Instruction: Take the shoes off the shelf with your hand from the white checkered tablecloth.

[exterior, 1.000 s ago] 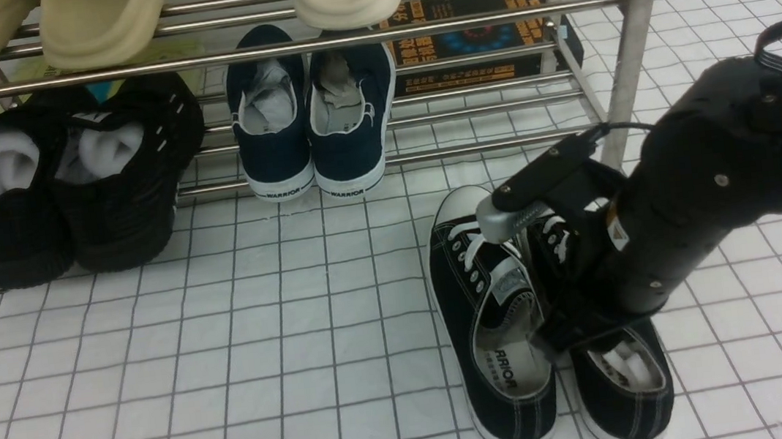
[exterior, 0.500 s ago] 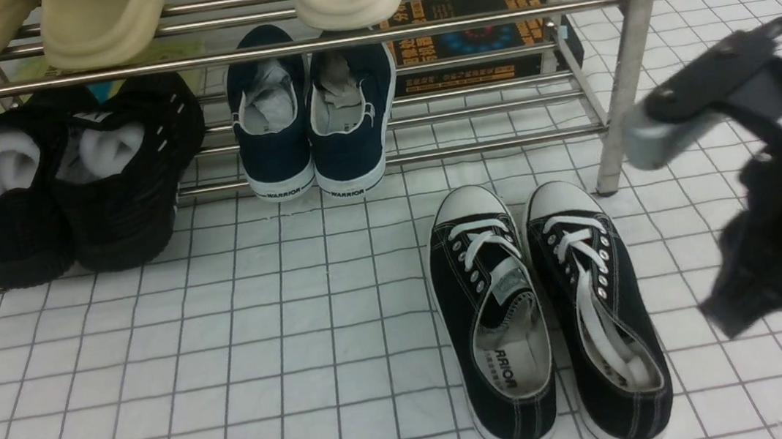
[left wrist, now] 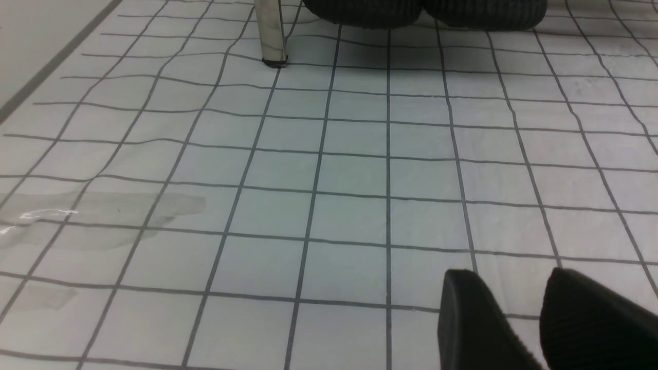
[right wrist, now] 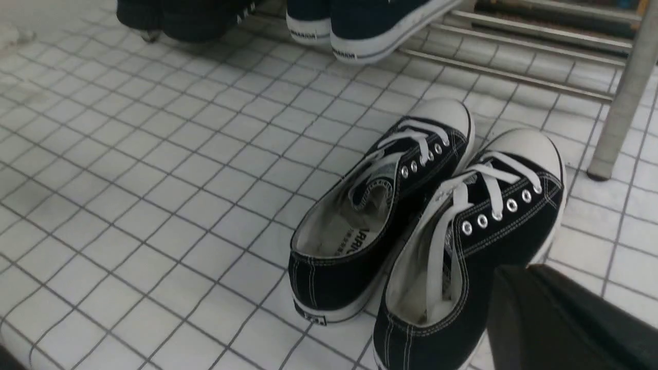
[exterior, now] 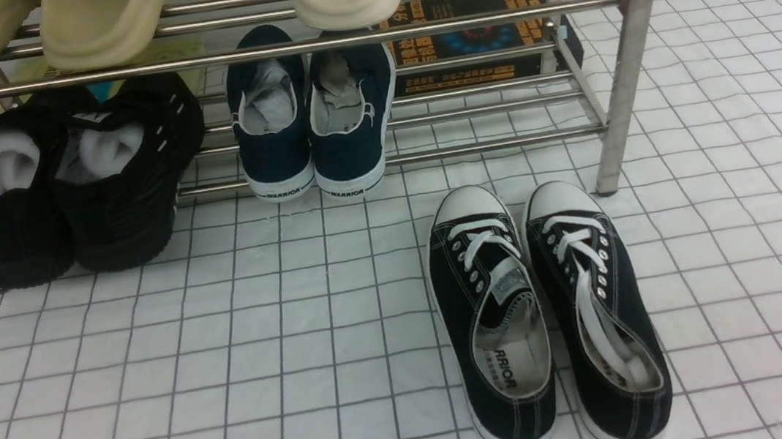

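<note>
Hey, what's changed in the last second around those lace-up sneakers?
The right gripper was down at the sneakers. It pulled back to the right, almost out of the front view, and closed on nothing. The sneakers stayed side by side on the cloth in front of the rack. The navy pair and the mesh pair did not move.

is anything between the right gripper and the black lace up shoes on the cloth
Nothing visible. In the right wrist view the shut right gripper is up to the right of the shoes, with only bare white checkered tablecloth around them. The shelf leg stands off to the side of the toe caps, not in the path.
</note>
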You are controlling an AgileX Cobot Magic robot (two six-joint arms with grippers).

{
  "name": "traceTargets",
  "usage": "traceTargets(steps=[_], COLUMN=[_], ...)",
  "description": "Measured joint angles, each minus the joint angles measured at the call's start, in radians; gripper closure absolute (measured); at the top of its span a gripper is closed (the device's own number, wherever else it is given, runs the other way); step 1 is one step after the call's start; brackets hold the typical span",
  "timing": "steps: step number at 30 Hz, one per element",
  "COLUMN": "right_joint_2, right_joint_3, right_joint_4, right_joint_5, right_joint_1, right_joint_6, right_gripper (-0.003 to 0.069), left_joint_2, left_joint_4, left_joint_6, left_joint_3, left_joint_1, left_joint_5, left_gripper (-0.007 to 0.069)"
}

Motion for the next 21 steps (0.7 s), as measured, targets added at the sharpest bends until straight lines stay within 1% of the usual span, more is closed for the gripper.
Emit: traceTargets(steps=[3,6,21], right_joint_2=[-0.002,-0.002,-0.002], right_joint_3=[0.061,0.076,0.076], right_joint_4=[-0.006,-0.006,-0.007], right_joint_5=[-0.092,-0.128,-0.142], right_joint_1=[0.000,0.000,0.000], right_joint_6=[0.000,0.000,0.000], right_gripper=[0.0673,0.0671,0.0659], left_joint_2=[0.000,0.000,0.000], left_joint_4=[0.000,0.000,0.000], left_joint_6=[0.000,0.000,0.000], left_joint_3=[0.000,0.000,0.000], left_joint_1=[0.000,0.000,0.000], left_joint_5=[0.000,0.000,0.000], left_gripper=[0.0384,0.0384,0.0384])
